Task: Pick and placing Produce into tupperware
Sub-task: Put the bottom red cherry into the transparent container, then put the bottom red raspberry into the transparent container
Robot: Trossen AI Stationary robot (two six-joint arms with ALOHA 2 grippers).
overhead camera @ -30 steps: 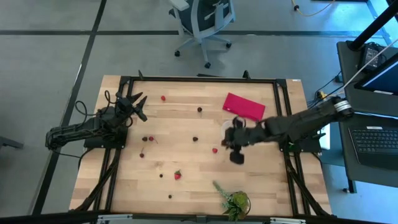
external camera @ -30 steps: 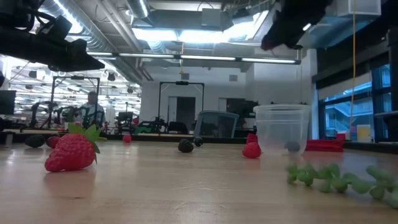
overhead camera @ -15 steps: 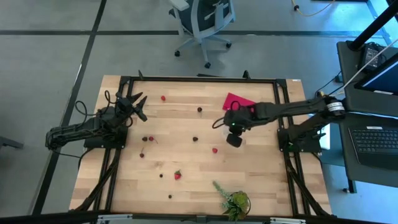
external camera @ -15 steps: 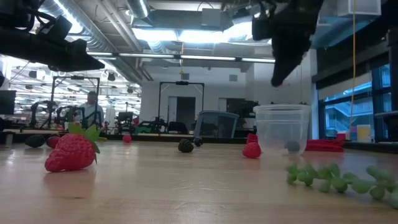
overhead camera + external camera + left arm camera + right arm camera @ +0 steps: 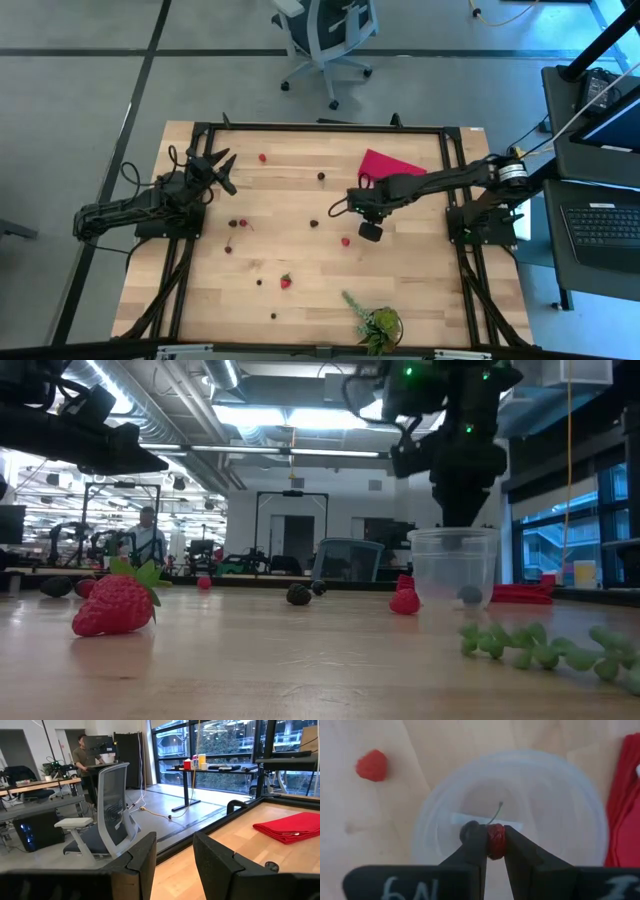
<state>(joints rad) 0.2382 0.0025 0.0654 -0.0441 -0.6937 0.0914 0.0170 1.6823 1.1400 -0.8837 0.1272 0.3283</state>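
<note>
Hovering over the tupperware, the right gripper pinches a dark red cherry between its fingertips, the stem pointing out over the cup's floor. The step in hand is the drop: the fruit is carried and lined up above the mouth of the cup, but not yet let go. By the look of it the next move calls for little more than parting the fingers, perhaps after easing lower so the cherry does not bounce off the whitish rim; in the right wrist view it sits inside the ring, near the middle.

In the high view the right arm reaches from the table's right side toward the middle, wrist bent down, its gripper hiding most of the cup beside the red cloth. In the low view the gripper hangs just above the tupperware, which seems to hold one dark fruit.

The left gripper waits near the table's left edge, holding nothing, fingers apart.

Other produce lies scattered on the table: a strawberry, a small red berry near the cup, and dark cherries farther out.
</note>
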